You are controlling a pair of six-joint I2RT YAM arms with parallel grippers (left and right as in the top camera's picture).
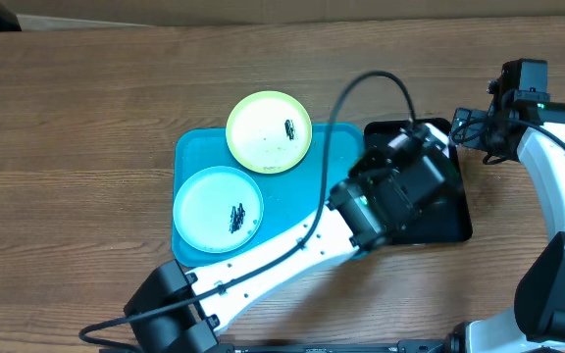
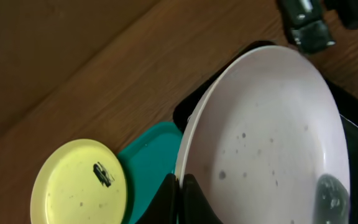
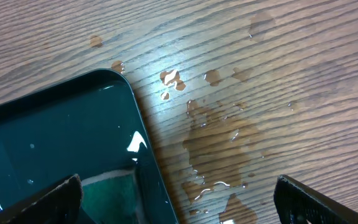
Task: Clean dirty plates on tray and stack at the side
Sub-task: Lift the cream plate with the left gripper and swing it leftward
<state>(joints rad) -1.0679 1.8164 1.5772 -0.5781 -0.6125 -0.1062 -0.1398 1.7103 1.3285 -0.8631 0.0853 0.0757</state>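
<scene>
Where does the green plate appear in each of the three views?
Overhead: green plate, top centre, overlapping the blue tray's top edge.
Left wrist: bottom left.
Right wrist: not in it.
Shared landmark: the black tray, in all three.
</scene>
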